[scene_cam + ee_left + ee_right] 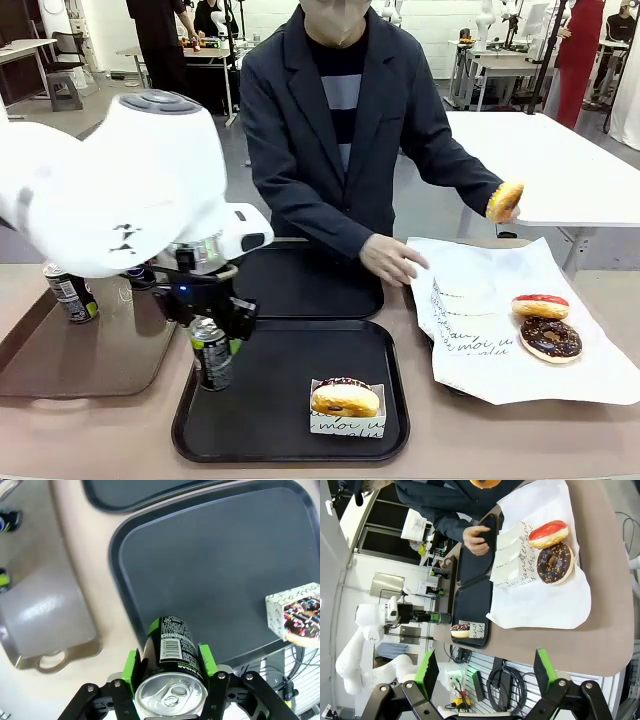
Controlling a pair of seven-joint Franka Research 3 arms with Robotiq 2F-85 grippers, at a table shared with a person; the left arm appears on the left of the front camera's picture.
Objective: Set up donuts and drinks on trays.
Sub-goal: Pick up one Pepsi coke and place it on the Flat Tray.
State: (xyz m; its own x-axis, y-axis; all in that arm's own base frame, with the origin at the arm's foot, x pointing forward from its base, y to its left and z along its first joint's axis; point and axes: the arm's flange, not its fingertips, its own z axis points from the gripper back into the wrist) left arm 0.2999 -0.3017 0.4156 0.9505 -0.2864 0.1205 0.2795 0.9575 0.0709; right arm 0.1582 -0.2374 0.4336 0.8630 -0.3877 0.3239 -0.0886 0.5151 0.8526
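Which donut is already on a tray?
Start at the black tray nearest the robot. Near its front right corner sits a donut in a white script-printed holder; the other donuts have no holder.

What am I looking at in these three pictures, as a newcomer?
A two-armed white robot faces a person across a table. One picture looks across the table; two come from wrist cameras. The left claw is shut on a slim black can at the edge of the near matte black tray, which holds a sprinkled donut in a white paper holder. The right claw is open. The person holds a golden donut; a red-iced donut and a dark-iced donut lie on white paper.
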